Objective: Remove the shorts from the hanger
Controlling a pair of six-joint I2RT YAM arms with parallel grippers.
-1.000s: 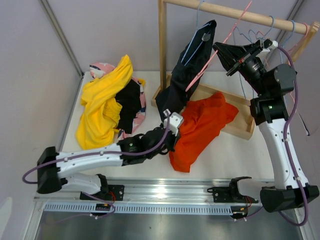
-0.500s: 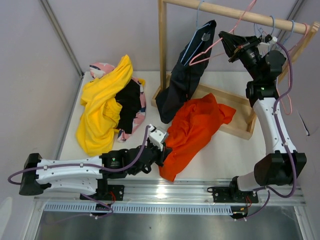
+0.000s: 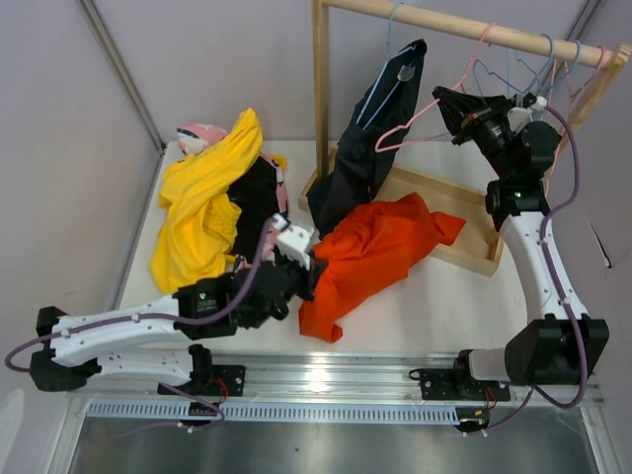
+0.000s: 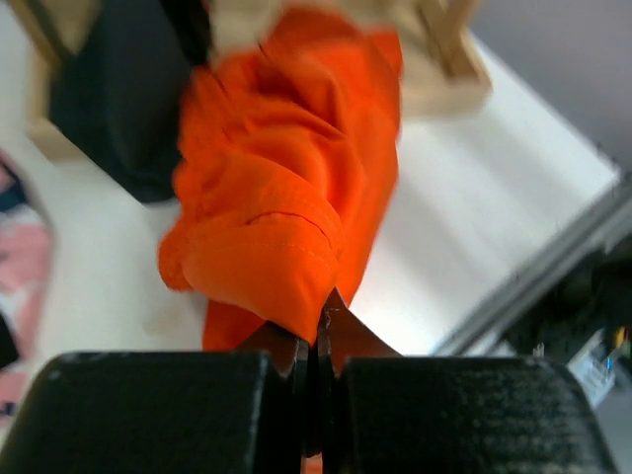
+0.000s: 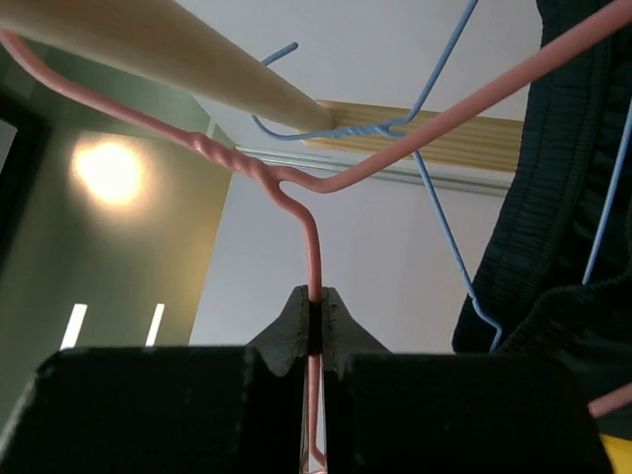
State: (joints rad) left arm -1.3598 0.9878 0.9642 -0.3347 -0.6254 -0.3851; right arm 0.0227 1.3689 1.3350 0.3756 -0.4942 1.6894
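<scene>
The orange-red shorts [image 3: 370, 252] lie crumpled on the table in front of the wooden rack; they fill the left wrist view [image 4: 286, 207]. My left gripper [image 3: 309, 269] [image 4: 318, 326] is shut on their folded edge. My right gripper [image 3: 441, 98] [image 5: 314, 314] is up by the rail, shut on the wire of an empty pink hanger [image 3: 415, 123] [image 5: 311, 247] hooked over the rail. The dark slate grey shorts [image 3: 370, 138] hang on a blue hanger [image 5: 434, 212]. The yellow shorts [image 3: 202, 202], black shorts [image 3: 255, 202] and pink printed shorts [image 3: 202, 133] lie piled at the table's left.
The wooden rack has a post [image 3: 320, 89], a top rail [image 3: 474, 30] and a base frame [image 3: 464, 232] at the back right. Several more empty wire hangers [image 3: 533, 69] hang near the rail's right end. A metal rail [image 3: 326, 375] runs along the table's near edge.
My left gripper has dragged the orange-red shorts slightly left. My right gripper has lowered the pink hanger at the rail.
</scene>
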